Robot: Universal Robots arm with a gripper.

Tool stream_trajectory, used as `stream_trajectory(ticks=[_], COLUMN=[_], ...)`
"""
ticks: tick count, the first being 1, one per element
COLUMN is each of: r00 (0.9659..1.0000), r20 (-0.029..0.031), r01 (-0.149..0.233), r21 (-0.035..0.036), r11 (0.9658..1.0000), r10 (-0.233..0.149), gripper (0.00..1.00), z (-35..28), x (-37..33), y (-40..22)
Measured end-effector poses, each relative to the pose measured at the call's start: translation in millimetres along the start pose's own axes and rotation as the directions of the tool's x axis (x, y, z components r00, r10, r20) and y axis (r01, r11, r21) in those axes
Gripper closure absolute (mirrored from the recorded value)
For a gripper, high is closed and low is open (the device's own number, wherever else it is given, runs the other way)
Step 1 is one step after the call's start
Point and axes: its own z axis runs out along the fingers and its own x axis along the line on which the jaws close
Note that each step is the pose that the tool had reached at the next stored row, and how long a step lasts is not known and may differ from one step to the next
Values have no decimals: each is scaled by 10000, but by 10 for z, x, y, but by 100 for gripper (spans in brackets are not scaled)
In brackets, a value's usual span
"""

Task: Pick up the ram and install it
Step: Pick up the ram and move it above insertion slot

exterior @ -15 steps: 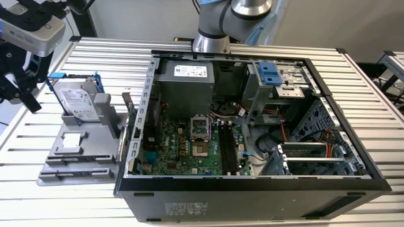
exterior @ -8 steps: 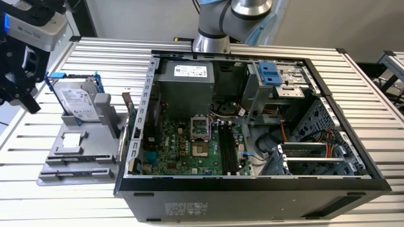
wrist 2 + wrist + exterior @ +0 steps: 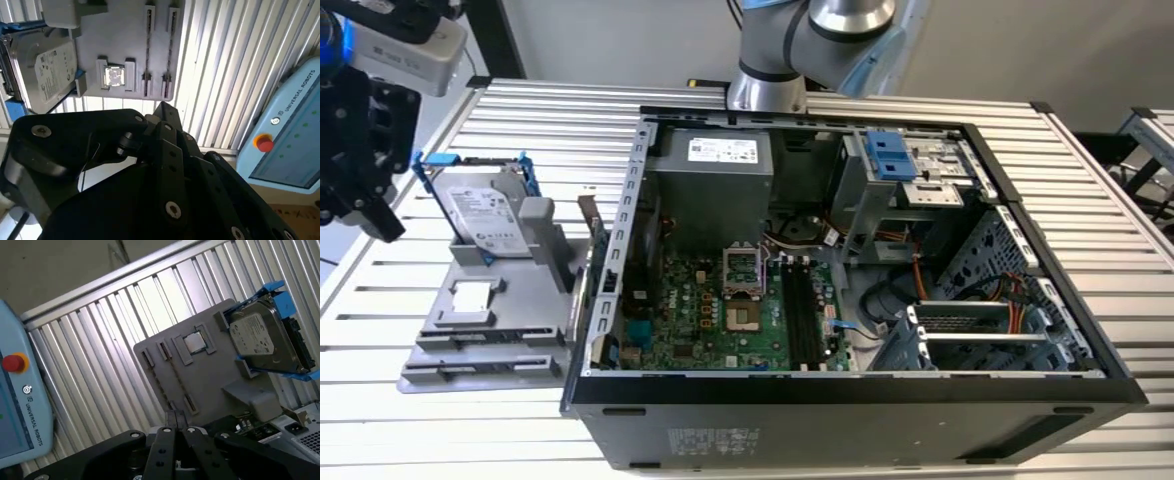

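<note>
Over ribbed metal surface (image 3: pixel 100 340), hovers above grey holder tray (image 3: pixel 200 375) bearing hard drive (image 3: pixel 260 340), with pincer (image 3: pixel 175 416) fully closed, gripping nothing visible.

ribbed metal table (image 3: pixel 547 118), open computer case (image 3: pixel 854 425) on it, grey fixture plate (image 3: pixel 507 342) just beside

Hard drive (image 3: pixel 487 210) stands on tray (image 3: pixel 507 345) — case (image 3: pixel 854 420) to the exterior view's right.
</note>
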Motion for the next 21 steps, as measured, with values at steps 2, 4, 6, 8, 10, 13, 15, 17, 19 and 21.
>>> stream_trajectory(ticks=[2, 4, 6, 8, 10, 13, 15, 17, 19, 21], r00=[9995, 9982, 9961, 9932, 9896, 9830, 9777, 9717, 9651, 9580], r20=[-22, -41, -60, -79, -97, -121, -137, -151, -166, -180], r01=[302, 593, 883, 1163, 1438, 1835, 2096, 2357, 2613, 2864], r21=[5, 11, 15, 18, 21, 25, 28, 31, 32, 33], r11=[9995, 9982, 9961, 9932, 9896, 9830, 9778, 9718, 9653, 9581], r10=[-302, -593, -883, -1163, -1438, -1834, -2096, -2357, -2612, -2863], gripper=[100, 100, 100, 100, 100, 100, 100, 100, 100, 100], z=[0, 0, 0, 0, 0, -1, 0, 0, 0, 0], x=[0, 0, 0, 0, 0, 0, 0, 0, 0, 0], y=[0, 0, 0, 0, 0, 0, 0, 1, 1, 1])
